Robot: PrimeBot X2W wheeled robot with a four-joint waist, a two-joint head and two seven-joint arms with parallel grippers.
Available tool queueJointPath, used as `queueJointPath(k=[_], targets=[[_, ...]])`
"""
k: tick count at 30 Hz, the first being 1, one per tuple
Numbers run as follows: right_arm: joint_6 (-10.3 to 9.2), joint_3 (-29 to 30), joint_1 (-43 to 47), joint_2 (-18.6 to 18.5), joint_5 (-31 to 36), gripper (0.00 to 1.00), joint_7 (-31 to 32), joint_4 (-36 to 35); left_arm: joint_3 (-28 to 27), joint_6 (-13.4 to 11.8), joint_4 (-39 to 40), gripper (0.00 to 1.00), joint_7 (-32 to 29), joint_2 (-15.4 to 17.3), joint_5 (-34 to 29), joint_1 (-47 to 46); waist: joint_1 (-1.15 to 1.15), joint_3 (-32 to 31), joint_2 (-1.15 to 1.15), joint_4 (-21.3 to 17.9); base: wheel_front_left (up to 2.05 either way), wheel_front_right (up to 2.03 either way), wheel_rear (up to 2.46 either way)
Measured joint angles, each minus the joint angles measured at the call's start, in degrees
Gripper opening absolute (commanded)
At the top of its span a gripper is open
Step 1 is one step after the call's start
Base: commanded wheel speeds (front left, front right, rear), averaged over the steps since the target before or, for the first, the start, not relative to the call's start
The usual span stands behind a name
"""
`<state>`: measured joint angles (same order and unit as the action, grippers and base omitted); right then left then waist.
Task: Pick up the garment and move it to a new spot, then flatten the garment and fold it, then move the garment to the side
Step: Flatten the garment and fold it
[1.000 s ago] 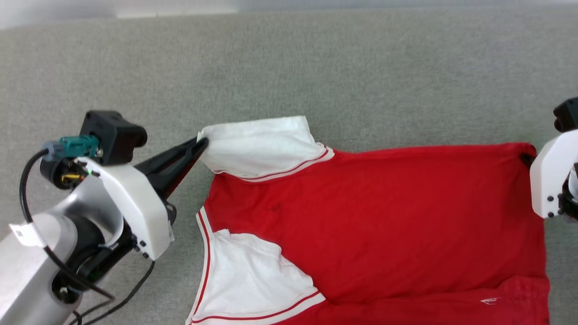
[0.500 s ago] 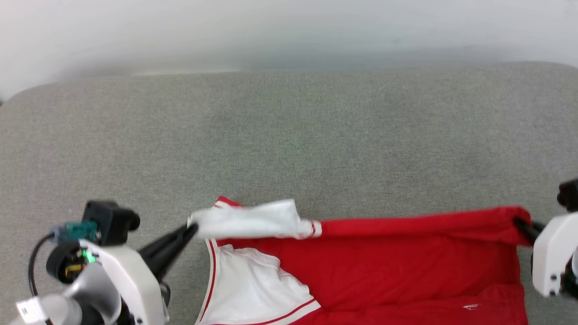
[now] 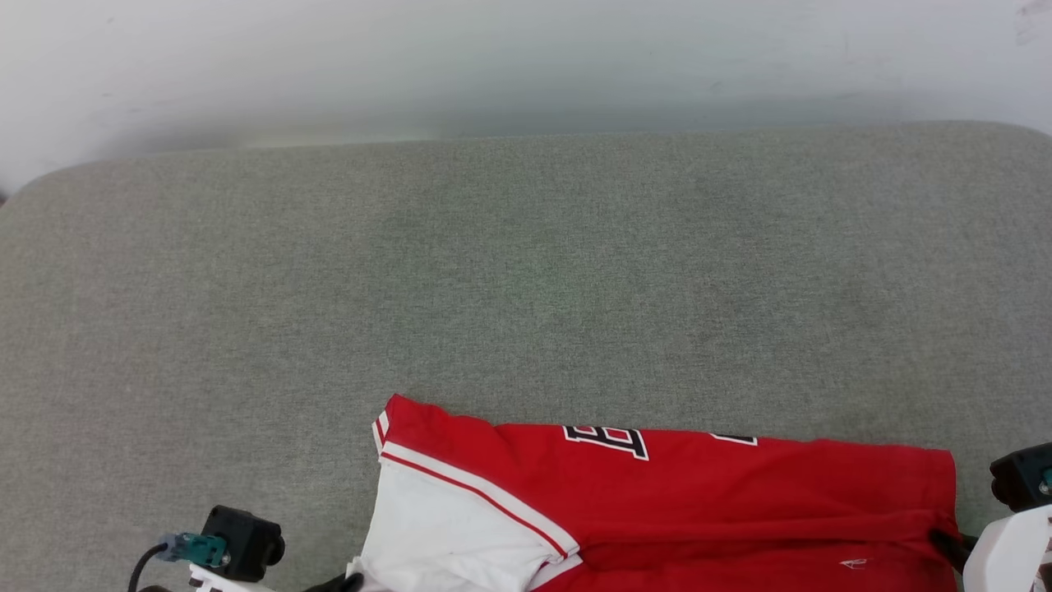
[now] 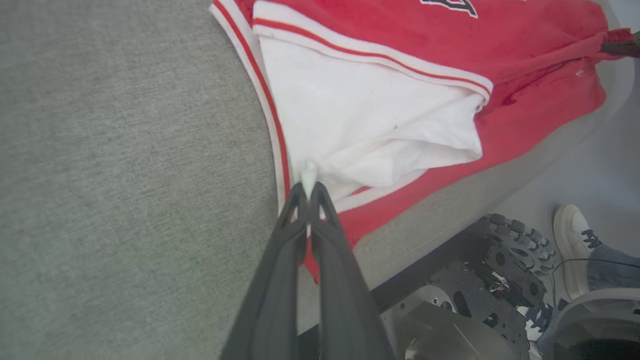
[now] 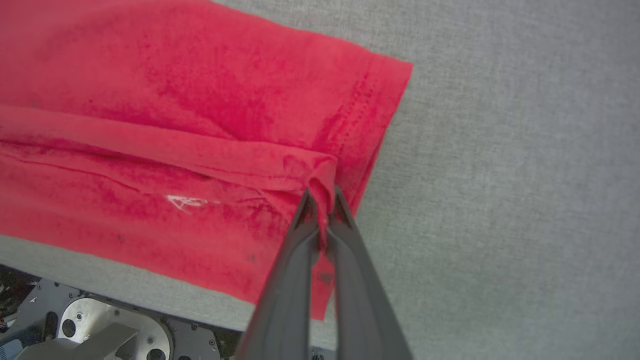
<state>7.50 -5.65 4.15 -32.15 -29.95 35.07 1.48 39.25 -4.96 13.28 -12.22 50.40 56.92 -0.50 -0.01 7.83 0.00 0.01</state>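
Observation:
The red garment [image 3: 699, 485] lies folded lengthwise along the near edge of the grey table [image 3: 526, 288], dark white-outlined lettering showing on its upturned fold. In the left wrist view my left gripper [image 4: 308, 187] is shut on the tip of the white sleeve [image 4: 370, 120]. Its dark tip [image 3: 343, 582] just peeks in at the head view's bottom edge beside that sleeve. My right gripper [image 5: 322, 200] is shut on a bunched red hem corner [image 5: 320, 170] of the garment [image 5: 190, 130]. At the head view's lower right, the gripper [image 3: 945, 543] pinches the garment's right end.
The grey fabric surface reaches back to a pale wall [image 3: 526, 66]. Below the table's near edge the left wrist view shows the robot's metal base [image 4: 475, 290] and a person's white shoe [image 4: 572, 245] on the floor.
Both grippers have drawn the far edge of the garment over toward the near edge, folding it lengthwise so the lettering faces up. The head camera has tilted up, showing more table and wall.

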Motion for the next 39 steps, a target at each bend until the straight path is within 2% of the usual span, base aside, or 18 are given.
queueJointPath(k=[14, 15, 16, 18, 23, 29, 33, 39], targets=[[0.00, -9.1, -1.9, -5.6, 0.8, 0.00, -4.0, 3.0, 4.8, 3.1, -8.5, 0.00, -1.0, -5.5, -3.4, -3.1, 0.01, 1.9, 0.00, -0.6, 0.00, 0.00, 0.00], [0.00, -9.5, -2.2, -5.6, 0.8, 0.50, -4.9, 3.3, 4.9, 3.3, -9.0, 0.09, -1.0, -5.7, -3.4, -3.3, 0.01, 1.8, 0.00, -0.6, 0.00, 0.00, 0.00], [0.01, -9.7, -2.6, -5.5, 0.8, 1.00, -5.7, 3.7, 5.0, 3.4, -9.2, 0.35, -1.0, -5.9, -3.4, -3.3, 0.01, 1.8, 0.00, -0.6, 0.00, 0.00, 0.00], [0.00, -10.4, -3.0, -5.4, 0.6, 1.00, -6.4, 4.5, 5.1, 3.4, -10.0, 1.00, -1.0, -6.0, -3.4, -3.3, 0.01, 1.5, 0.00, -0.6, 0.00, 0.00, 0.00], [0.00, -11.0, -3.7, -5.1, -1.5, 1.00, -7.8, 4.9, 4.7, 3.0, -10.9, 1.00, 0.9, -6.1, -4.2, -3.4, 0.01, -0.3, 0.00, -0.6, 0.00, 0.00, 0.00], [0.00, -9.0, -4.5, -5.3, -4.8, 1.00, -7.2, 3.5, 2.0, 1.7, -9.7, 1.00, 6.3, -7.3, -4.1, -3.3, 0.00, -3.7, 0.00, -0.8, 0.00, 0.00, 0.00], [0.00, -5.5, -5.2, -4.3, -6.6, 1.00, -6.8, 1.2, -1.1, -0.5, -8.8, 1.00, 12.5, -8.8, -5.1, -3.3, 0.00, -5.2, 0.00, -0.8, 0.00, 0.00, 0.00], [0.00, 1.3, -4.5, 0.2, -5.2, 1.00, -5.7, -0.1, -6.8, -4.8, -8.4, 1.00, 24.2, -12.3, -6.4, -2.4, 0.00, -6.0, 0.00, -0.8, 0.00, 0.00, 0.00]])
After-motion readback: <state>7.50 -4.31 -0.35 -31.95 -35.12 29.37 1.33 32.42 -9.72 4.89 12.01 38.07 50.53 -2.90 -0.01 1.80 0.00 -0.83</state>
